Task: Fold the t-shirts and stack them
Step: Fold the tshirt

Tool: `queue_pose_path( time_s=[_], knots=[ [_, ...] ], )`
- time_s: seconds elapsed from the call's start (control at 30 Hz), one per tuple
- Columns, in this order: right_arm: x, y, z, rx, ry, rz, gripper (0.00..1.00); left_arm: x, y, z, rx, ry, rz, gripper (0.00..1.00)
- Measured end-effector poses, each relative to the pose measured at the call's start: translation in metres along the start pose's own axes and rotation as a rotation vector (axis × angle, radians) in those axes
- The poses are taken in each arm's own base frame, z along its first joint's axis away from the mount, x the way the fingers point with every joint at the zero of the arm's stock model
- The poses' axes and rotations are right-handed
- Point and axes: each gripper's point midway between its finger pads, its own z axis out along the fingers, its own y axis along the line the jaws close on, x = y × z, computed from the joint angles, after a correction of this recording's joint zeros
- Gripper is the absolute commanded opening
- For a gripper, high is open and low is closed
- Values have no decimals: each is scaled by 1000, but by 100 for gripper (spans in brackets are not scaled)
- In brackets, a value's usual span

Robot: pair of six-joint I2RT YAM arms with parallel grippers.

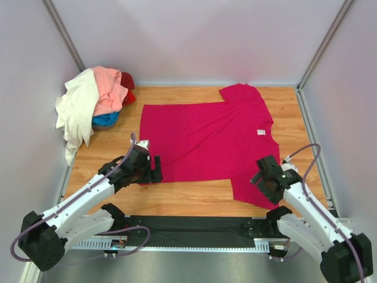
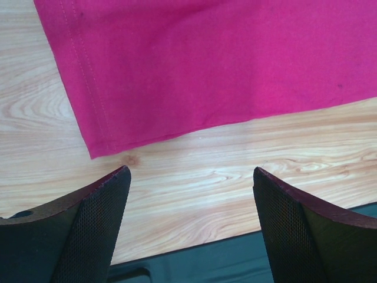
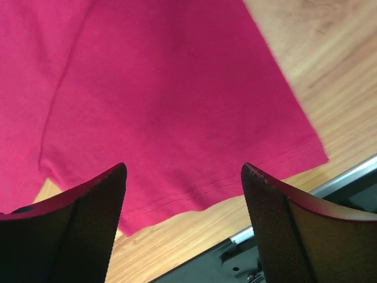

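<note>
Magenta t-shirt (image 1: 206,138) is laid flat across the middle of the wooden table (image 1: 194,197), hem out at 9 o'clock and collar at 3, with the little neck label (image 1: 259,132) facing up. So it's spread and ready, but no fold has gone in yet as far as I can see. The rest of the t-shirts are in a loose pile (image 1: 97,100) shoved into the corner at about 10 o'clock: a cream-white one (image 1: 76,109) draped over the front, a salmon pink one (image 1: 109,88) on top, and bits of blue (image 1: 105,121) and red (image 1: 127,82) poking out. My guess is they're parked there to leave the working area to one shirt at a time. The left gripper (image 2: 191,177) sits at roughly 7 o'clock of the shirt with its jaws wide apart and nothing between them but bare wood, and the near hem corner (image 2: 97,150) is just ahead of the fingers. The right gripper (image 3: 184,177) is at about 5 o'clock, jaws also spread and empty, hanging over the near sleeve (image 1: 253,191) with the stitched sleeve hem right between the fingertips. That placement makes sense to me: one hand per end of the near edge, looks like the setup for pinching both and flipping that long side over toward 12 o'clock. Can't tell whether the right fingers are touching the cloth.
</note>
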Motion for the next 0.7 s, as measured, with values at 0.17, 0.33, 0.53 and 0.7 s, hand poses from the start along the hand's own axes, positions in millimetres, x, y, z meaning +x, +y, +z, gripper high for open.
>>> queue_pose_path(
  time_s=[0.17,0.33,0.53,0.7],
  knots=[
    [8,-13,0,-46,44,59,72,-1,0,-1,4,-12,-7,91],
    [31,-17,5,-45,135,15,62,0,2,1,-11,-4,-13,91],
    [46,-17,11,-15,196,-66,43,2,6,3,-29,-7,-37,91],
    [45,-14,13,-19,201,-110,0,3,12,5,-63,-14,-58,88]
  ],
)
